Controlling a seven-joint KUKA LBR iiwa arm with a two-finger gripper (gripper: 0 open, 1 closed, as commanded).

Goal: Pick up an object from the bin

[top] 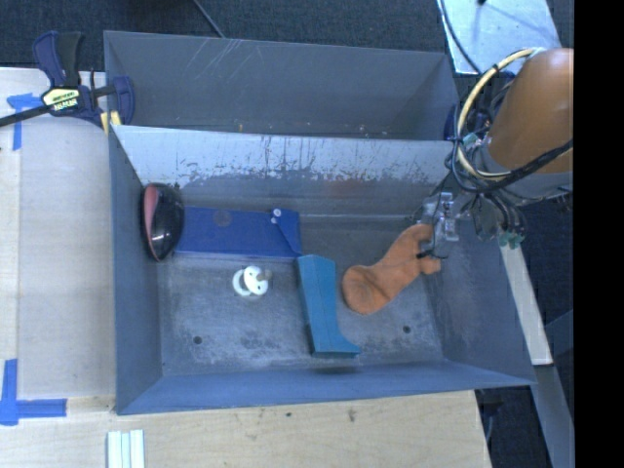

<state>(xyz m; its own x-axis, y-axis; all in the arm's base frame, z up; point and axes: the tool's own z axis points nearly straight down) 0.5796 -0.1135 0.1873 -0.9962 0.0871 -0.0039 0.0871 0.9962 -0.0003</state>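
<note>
I have the gripper (435,243) pinched nearly closed on the upper end of the tan sock (379,280). The sock's toe end rests on the floor of the bin (292,164), so I judge the lift has barely begun. The cloth trails down and left from the fingers because only that end is caught. Just left of the sock a blue slab (322,306) leans close enough to snag. The blue box (234,233), white piece (251,282) and dark oval thing (161,221) lie further left, well apart.
</note>
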